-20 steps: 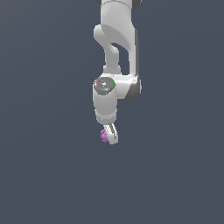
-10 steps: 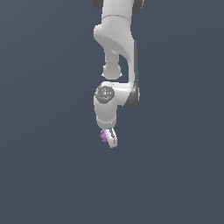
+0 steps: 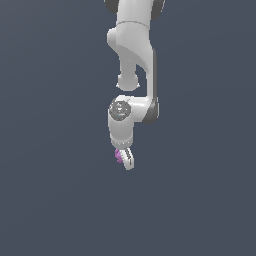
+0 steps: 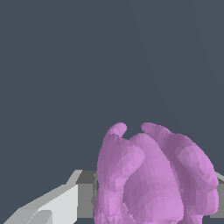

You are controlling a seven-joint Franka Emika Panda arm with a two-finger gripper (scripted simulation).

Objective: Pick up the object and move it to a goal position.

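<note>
The jaws (image 3: 124, 159) are closed on the blob (image 3: 119, 156), which sits pinched between them (its lumps bulging out past one finger), a hold suited, I judge, to carrying it to the goal.

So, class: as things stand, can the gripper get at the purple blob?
Yes, it seems so. The gripper appears shut on the blob, which sits between its fingers in the wrist view. Nothing else shows around them in either view.
</note>
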